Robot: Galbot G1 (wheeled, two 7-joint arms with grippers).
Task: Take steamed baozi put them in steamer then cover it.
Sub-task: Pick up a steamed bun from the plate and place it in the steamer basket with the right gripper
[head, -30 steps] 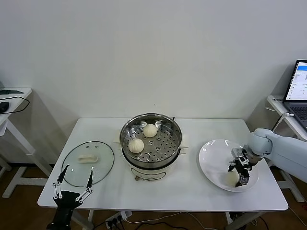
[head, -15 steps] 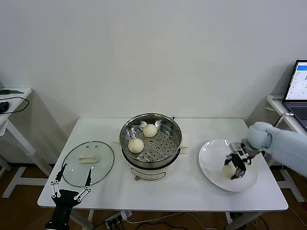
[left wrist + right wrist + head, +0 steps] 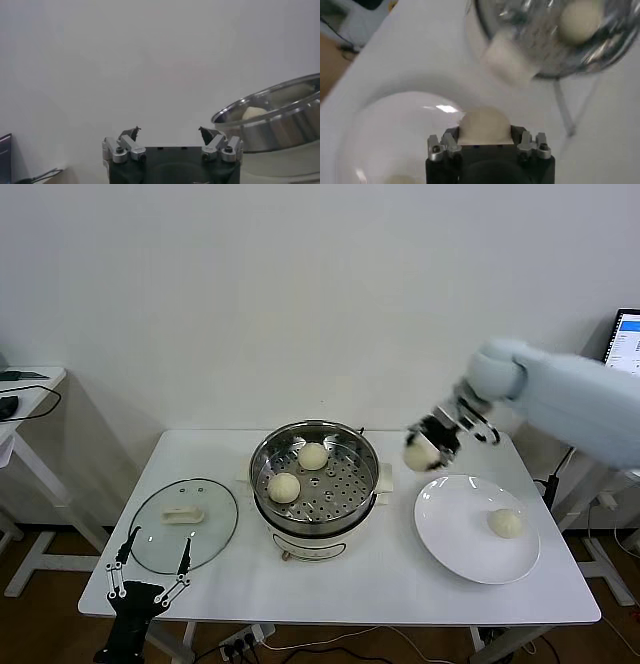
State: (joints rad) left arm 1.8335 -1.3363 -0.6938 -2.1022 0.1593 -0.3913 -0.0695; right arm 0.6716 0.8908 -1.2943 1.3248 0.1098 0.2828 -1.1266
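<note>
While the right pincer (image 3: 428,446) squeezes a baozi (image 3: 417,455), the steamer (image 3: 315,487) sits beside it; the left pincer (image 3: 150,574) waits spread apart.

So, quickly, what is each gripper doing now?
Left gripper: open, empty, parked by the cover.
Right gripper: shut on a baozi, between plate and steamer.

A white table (image 3: 340,584) carries everything; on its left lies the cover (image 3: 184,524), flat, handle up; at the centre stands the steamer (image 3: 315,484) on its cream base; to the right rests a white plate (image 3: 460,524), near the table's right edge
</note>
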